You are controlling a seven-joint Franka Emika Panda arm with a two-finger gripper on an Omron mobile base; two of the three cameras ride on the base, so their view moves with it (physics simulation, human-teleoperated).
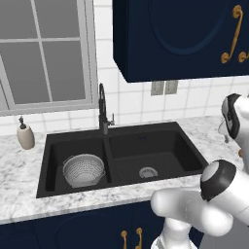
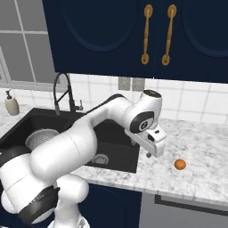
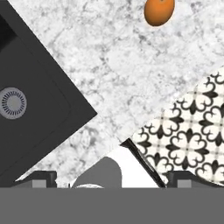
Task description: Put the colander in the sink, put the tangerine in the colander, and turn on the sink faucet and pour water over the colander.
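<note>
Gripper (image 2: 151, 153): jaws spread wide, holding nothing; it hangs over the counter (image 2: 196, 147) just past the sink's right edge, pointing down.
Tangerine (image 2: 180, 164): lies alone on the marble counter, to the right of the gripper and apart from it; seen at the top of the hand view (image 3: 159, 11).
Handling: judged light, round and smooth, so apt to roll; a little soft, so a gentle squeeze across its middle from above should do.
Sink (image 1: 160, 133): black, two basins, a silver drain in the right one.
Colander (image 1: 83, 169): already stands upright in the left basin, well apart from the tangerine.
Faucet (image 1: 102, 109): behind the divider; no water seen running.
Dispenser (image 1: 25, 134): beige, left of the sink.
Writing: no brand, label or lettering can be read anywhere.
</note>
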